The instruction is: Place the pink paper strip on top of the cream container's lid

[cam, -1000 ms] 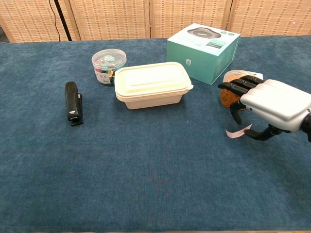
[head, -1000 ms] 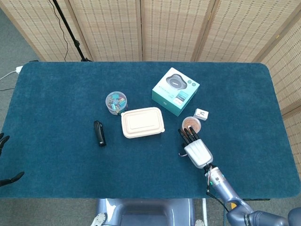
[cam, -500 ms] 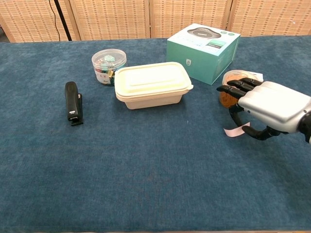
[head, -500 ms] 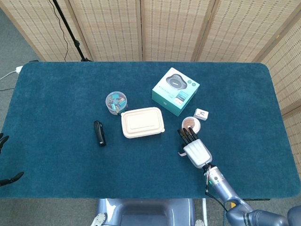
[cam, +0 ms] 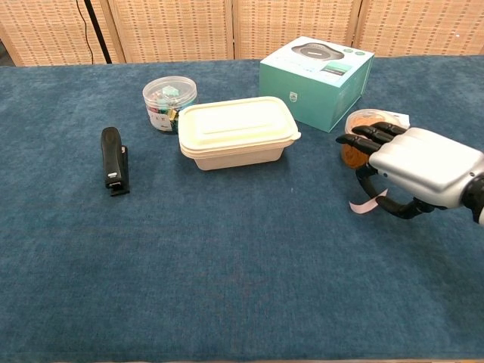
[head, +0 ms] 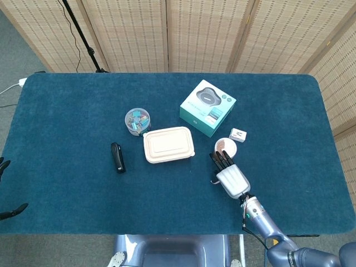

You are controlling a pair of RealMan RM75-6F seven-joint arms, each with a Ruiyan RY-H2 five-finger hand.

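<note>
Since the frame a second back, the pink paper strip (cam: 367, 203) has shifted a little toward the left but is still down at the blue surface (cam: 227, 257), and my right hand (cam: 412, 162) has crept with it — a small drift toward the middle, nothing more. Everything else matches the earlier pictures.

I judge the strip is gripped but not yet lifted: in the chest view it sticks out from under the hand, pinched between the thumb below and the dark fingers (cam: 372, 136) above, its free end curling out to the left. The remaining fingers reach forward, fairly straight and close together. From the head view the strip is only a small pale sliver beside the hand (head: 227, 172), too small to read.

So the grasp looks done; the lift, the carry and the placing are left. The cream container (cam: 236, 132) sits well apart to the left, lid closed and bare, so I have yet to bring the strip across and lay it on the lid (cam: 234, 119).

Close behind my fingers stands a small brown-filled cup (cam: 361, 121), and behind that the teal box (cam: 318, 72) — I'd mind the cup on the way out. My left hand (head: 4, 189) barely shows at the frame edge; its fingers are spread wide open.
</note>
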